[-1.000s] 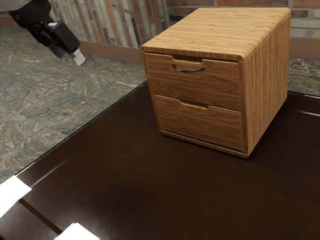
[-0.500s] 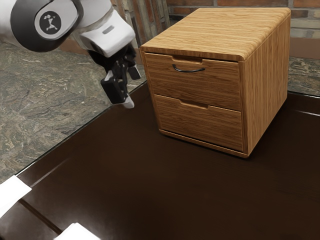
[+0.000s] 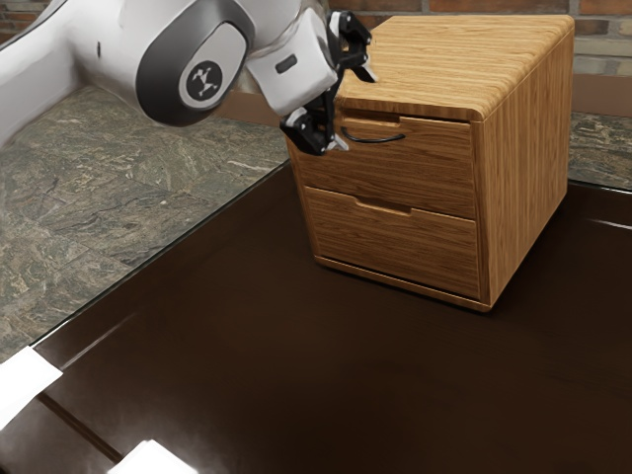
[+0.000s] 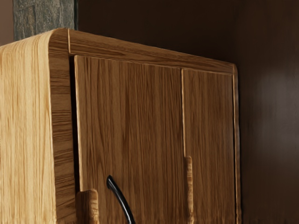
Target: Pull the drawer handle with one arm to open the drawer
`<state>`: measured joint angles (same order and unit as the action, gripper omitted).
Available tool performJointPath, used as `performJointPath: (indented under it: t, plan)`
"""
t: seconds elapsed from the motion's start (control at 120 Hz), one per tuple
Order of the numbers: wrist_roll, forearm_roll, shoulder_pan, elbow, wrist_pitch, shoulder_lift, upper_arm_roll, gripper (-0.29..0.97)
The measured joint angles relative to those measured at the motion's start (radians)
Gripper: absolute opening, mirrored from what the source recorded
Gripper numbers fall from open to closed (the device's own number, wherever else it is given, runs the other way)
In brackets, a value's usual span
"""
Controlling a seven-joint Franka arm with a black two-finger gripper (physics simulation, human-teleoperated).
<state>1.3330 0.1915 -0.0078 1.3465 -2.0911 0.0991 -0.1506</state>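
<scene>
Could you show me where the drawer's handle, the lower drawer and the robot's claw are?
handle [image 3: 375, 141], exterior view, middle of its dark curved bar.
lower drawer [image 3: 395, 237], exterior view, middle of its wooden front.
gripper [image 3: 354, 109], exterior view, midway between its fingertips.

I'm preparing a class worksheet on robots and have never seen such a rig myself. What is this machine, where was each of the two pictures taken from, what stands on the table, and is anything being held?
The white machine is a robot arm in a computer simulation, and it ends in black jaws. One picture comes from a camera at the arm's side. The other comes from a camera on the arm's hand, so things in it look turned sideways. On the dark table stands a wooden cabinet with two drawers, and both look shut. The top drawer has a dark curved handle. The jaws stand open close to one end of that handle and hold nothing.
</scene>
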Motion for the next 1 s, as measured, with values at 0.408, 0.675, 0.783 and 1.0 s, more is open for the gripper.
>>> performJointPath:
  t: [0.408,0.675,0.783,1.0]
  plan:
    - [0.129,0.131,0.008,-0.24,0.299,0.157,-0.053,0.66]
    - [0.176,0.136,0.008,-0.313,0.293,0.24,-0.068,0.66]
    - [0.191,0.134,0.027,-0.328,0.259,0.253,-0.065,0.66]
    - [0.212,0.112,0.069,-0.245,0.191,0.27,-0.042,0.66]
